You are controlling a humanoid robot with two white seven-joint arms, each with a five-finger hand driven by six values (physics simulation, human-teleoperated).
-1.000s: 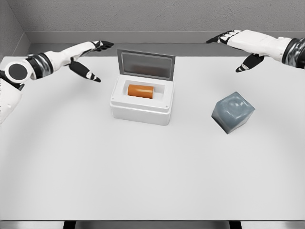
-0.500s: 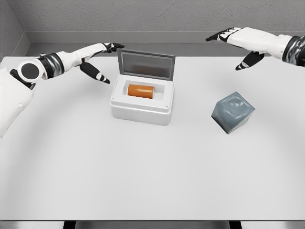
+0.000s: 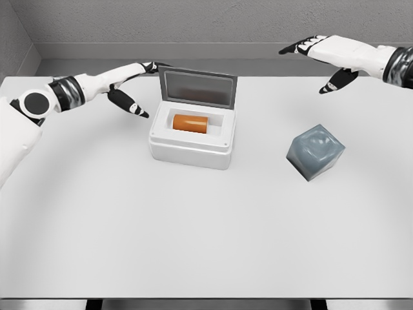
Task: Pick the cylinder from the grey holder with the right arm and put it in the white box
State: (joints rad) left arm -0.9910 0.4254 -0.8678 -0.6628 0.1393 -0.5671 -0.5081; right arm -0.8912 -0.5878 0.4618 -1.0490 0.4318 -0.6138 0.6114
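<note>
Orange cylinder (image 3: 190, 122): lying on its side in the recess of the white box (image 3: 191, 138), long axis running left to right, tilted slightly. Box lid (image 3: 197, 88) raised upright at the rear edge. Grey holder (image 3: 315, 151): well apart to the right on the white table (image 3: 193, 232), resting flat with one corner toward the front. Left hand (image 3: 132, 81): fingers spread, gripping nothing, just beside the lid's left edge. Right hand (image 3: 322, 57): fingers extended, gripping nothing, above the far right of the table. No readable markings or labels.
</note>
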